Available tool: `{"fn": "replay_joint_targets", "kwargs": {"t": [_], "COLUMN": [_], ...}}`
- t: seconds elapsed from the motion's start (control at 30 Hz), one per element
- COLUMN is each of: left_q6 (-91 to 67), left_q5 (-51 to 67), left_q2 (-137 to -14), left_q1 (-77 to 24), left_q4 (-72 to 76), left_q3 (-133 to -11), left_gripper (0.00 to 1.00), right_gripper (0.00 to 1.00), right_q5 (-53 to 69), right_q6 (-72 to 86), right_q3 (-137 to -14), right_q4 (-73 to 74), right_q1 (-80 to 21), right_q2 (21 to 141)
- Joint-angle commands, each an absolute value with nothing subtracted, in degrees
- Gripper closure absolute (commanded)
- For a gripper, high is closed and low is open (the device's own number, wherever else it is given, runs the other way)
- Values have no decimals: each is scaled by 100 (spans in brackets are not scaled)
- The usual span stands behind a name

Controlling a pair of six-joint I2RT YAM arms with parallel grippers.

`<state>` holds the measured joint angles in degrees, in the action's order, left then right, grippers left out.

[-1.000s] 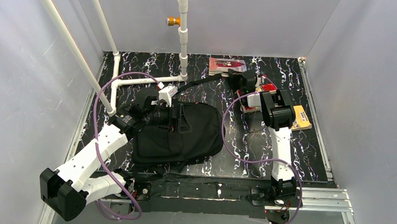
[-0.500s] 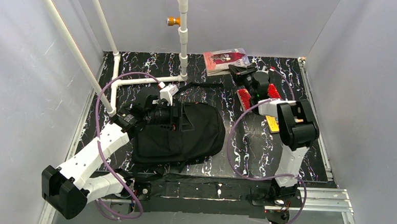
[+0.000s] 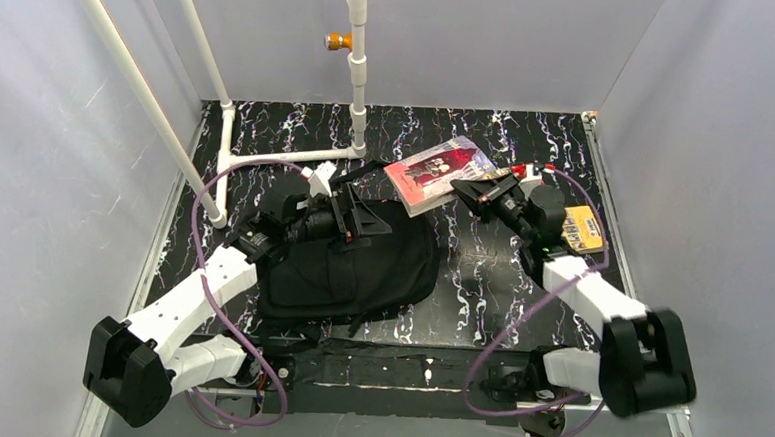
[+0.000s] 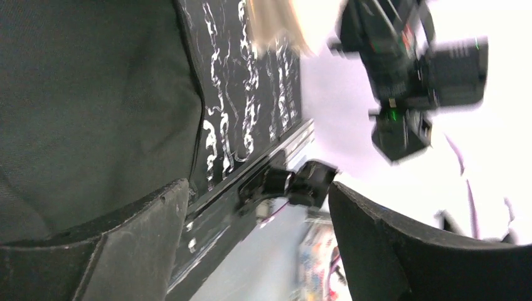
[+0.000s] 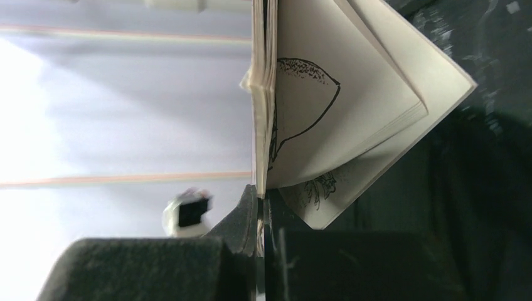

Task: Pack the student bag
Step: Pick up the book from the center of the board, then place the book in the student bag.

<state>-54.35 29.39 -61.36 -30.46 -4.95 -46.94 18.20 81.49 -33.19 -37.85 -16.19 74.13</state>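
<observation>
The student bag is a large black backpack lying flat at centre left; its fabric fills the left of the left wrist view. My left gripper is over the bag's far edge, open and empty, and in the left wrist view one finger hovers above the bag. My right gripper is shut on the edge of a red-covered book and holds it in the air just right of the bag's far corner. In the right wrist view the book's pages fan open above the jaws.
A yellow-covered book lies on the table at the right, behind the right arm. A white pipe frame and an upright pipe with an orange fitting stand at the back left. Grey walls close in both sides.
My right arm has swung the red book from the table's back edge nearer, its elbow dropping to the front right. My left gripper has shifted slightly right.
</observation>
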Motion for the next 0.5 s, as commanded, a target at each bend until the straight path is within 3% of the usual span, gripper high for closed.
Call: {"fn": "replay_joint_targets", "kwargs": {"t": [0.0,0.2,0.47], "left_q6": [-7118,-8340,-8453], "left_q5": [2242,1772,1884], "left_q2": [-6014,-5858,-5998], "left_q1": [-3006,-3018,-3180], "left_q4": [794,2751,2892], "left_q3": [-4115,-3598,-3820], "left_gripper": [18,12,8], "right_gripper": [99,99,99], "right_q5": [2379,2977,3267], "right_q6": [7872,8087,8524], "right_q3": [-3304,-2925,-2687], "right_q4": [-2250,-1739,-2367], "right_q1": [-1626,-1617,-1617], "right_q2": [5917,4932,4657]}}
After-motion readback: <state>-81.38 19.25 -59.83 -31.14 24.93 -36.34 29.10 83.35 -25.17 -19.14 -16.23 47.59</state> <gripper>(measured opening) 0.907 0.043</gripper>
